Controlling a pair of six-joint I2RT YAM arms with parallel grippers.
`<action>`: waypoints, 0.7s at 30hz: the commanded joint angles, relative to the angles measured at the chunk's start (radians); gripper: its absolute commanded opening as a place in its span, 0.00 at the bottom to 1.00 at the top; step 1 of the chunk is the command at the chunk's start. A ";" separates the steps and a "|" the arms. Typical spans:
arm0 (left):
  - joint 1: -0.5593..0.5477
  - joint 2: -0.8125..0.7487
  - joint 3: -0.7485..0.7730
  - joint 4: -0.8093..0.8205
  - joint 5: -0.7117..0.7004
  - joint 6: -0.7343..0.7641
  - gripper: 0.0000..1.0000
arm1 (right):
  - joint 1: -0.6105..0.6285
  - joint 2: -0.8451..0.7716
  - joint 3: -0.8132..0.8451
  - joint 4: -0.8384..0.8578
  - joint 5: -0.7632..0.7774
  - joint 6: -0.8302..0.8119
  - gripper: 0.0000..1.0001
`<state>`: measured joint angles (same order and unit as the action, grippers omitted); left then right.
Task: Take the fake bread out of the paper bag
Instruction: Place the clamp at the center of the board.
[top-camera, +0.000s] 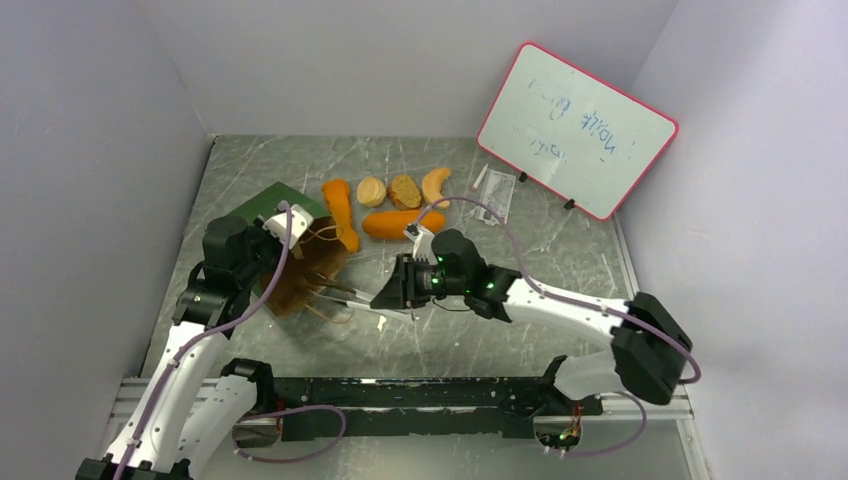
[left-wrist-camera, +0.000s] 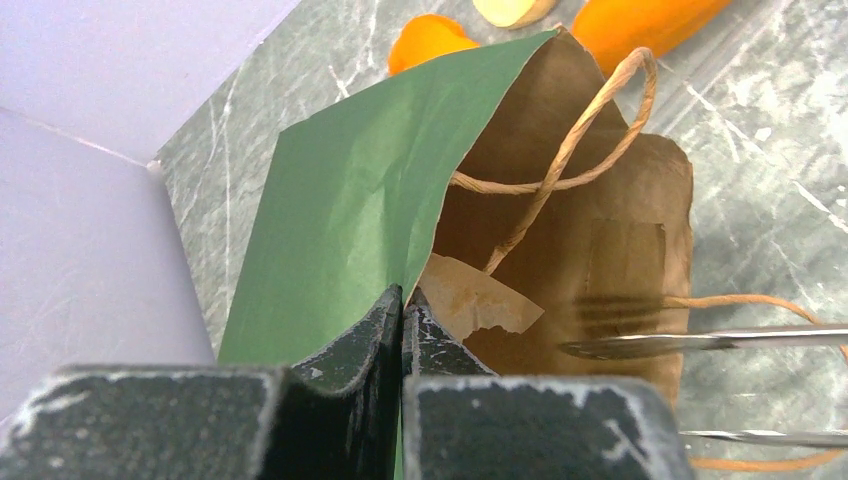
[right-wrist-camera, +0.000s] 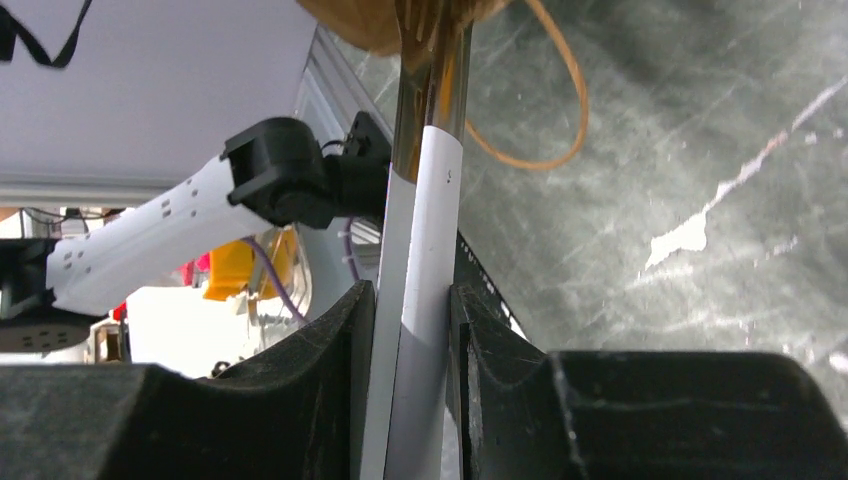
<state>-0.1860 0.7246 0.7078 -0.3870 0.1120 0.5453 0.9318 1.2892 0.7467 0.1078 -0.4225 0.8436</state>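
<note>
The paper bag (top-camera: 300, 265), green outside and brown inside, lies on its side with its mouth toward the right arm. My left gripper (left-wrist-camera: 402, 295) is shut on the bag's green upper edge (left-wrist-camera: 350, 200) and holds the mouth open. My right gripper (right-wrist-camera: 412, 290) is shut on white-handled metal tongs (right-wrist-camera: 425, 200), whose tips (left-wrist-camera: 640, 343) reach into the bag's mouth. The fake bread lies on the table behind the bag: two baguettes (top-camera: 341, 212) (top-camera: 402, 222), a bun (top-camera: 371, 191), a brown slice (top-camera: 404, 191) and a croissant (top-camera: 435, 185). No bread shows in the visible part of the bag's inside.
A pink-framed whiteboard (top-camera: 575, 128) leans at the back right, with a small clear packet (top-camera: 496, 192) in front of it. Grey walls close the left, back and right sides. The bag's cord handles (left-wrist-camera: 590, 120) lie loose across its mouth.
</note>
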 joint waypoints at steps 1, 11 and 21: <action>-0.035 -0.026 -0.028 0.013 -0.004 -0.030 0.07 | 0.009 0.109 0.087 0.191 0.013 -0.040 0.26; -0.118 -0.031 -0.062 0.042 -0.108 -0.070 0.07 | 0.032 0.417 0.121 0.386 0.080 -0.113 0.28; -0.171 -0.005 -0.062 0.055 -0.164 -0.087 0.07 | 0.056 0.500 0.035 0.464 0.185 -0.174 0.37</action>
<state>-0.3389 0.7139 0.6453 -0.3809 -0.0101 0.4812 0.9791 1.7733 0.8024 0.4961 -0.3065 0.7254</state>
